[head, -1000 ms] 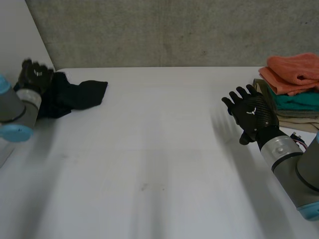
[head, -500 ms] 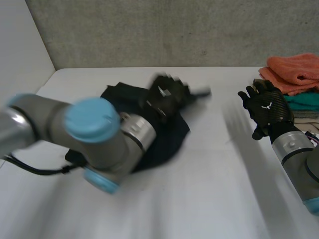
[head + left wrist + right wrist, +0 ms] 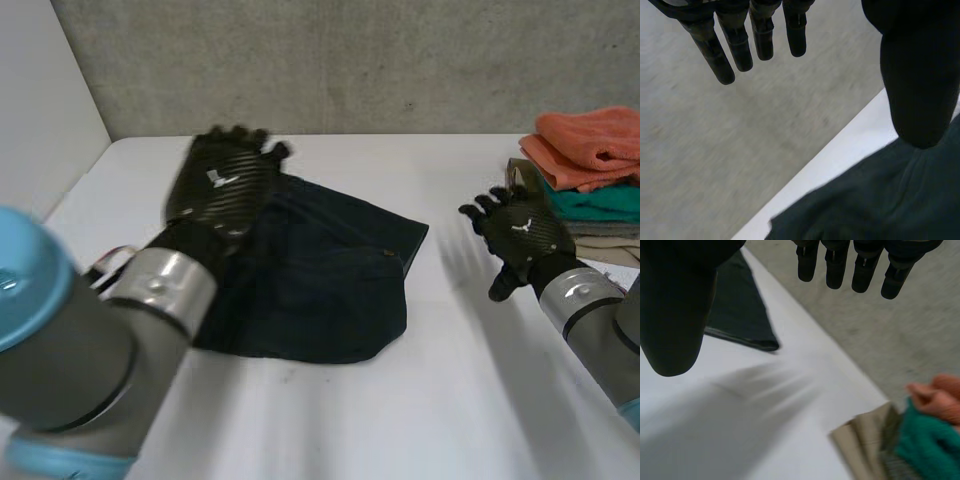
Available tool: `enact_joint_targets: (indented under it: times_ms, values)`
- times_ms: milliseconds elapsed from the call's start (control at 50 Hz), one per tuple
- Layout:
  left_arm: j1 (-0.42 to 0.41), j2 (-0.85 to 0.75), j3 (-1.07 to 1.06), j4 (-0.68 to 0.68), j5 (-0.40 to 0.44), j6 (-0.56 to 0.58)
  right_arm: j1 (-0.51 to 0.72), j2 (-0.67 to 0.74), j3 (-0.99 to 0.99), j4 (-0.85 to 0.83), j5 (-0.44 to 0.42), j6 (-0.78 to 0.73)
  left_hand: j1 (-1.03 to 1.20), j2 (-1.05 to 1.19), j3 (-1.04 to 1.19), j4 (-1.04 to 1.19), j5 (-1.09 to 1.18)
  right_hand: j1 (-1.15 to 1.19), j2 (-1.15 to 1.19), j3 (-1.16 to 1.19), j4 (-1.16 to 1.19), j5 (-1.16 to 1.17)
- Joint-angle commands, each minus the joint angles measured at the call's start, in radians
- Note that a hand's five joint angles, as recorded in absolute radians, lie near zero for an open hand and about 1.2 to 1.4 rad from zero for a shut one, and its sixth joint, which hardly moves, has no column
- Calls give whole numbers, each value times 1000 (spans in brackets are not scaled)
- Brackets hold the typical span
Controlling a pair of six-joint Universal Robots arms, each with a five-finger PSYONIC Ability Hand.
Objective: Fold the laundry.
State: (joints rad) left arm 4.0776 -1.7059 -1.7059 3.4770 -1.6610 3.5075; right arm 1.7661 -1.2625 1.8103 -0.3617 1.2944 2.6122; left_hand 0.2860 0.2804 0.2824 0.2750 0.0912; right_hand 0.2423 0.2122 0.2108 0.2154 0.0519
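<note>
Left robot hand point(image 3: 222, 185), straight-fingered, over dark cloth point(image 3: 330, 275), left edge

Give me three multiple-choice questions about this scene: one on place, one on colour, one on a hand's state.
1. Where on the table is the stack of folded towels?
A. the middle
B. the right side, near the right hand
C. the near-left corner

2. What colour is the top towel?
A. teal
B. beige
C. orange

3. The left hand is:
A. open
B. pinching cloth
C. a fist

Answers: B, the stack sits beside the right hand. C, orange lies over the teal towel. A, its fingers are straight above the dark garment.
</note>
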Motion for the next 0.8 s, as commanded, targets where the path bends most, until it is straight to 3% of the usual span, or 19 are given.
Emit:
enact_joint_targets:
  times_ms: [20,40,160,260,400,480,580,800]
  values:
    - [177,71,-172,2,13,4,71,0,-74,253,-7,113,1,7,4,12,21,-68,-38,-36,-41,-52]
    - [232,69,-191,-1,44,13,82,0,-77,259,-6,126,21,27,25,32,42,-68,-38,-36,-41,-52]
    - [374,40,-253,-10,216,68,159,-26,-62,262,6,189,112,118,116,123,132,-52,-22,-20,-25,-36]
    - [452,-20,-273,-21,286,136,257,-66,-22,242,58,192,267,273,271,278,288,288,318,320,315,304]
    - [469,-29,-288,-21,303,150,299,-93,-2,260,72,175,429,435,433,440,450,562,592,593,589,578]
    - [469,-38,-288,-19,307,150,300,-106,7,283,83,122,474,479,477,484,494,571,601,602,598,587]
    - [465,-47,-287,-16,308,150,286,-159,11,320,92,69,696,702,700,707,717,638,668,670,665,654]
    - [468,66,-310,-120,349,143,291,-207,-28,547,43,14,794,799,797,805,814,562,592,594,589,578]
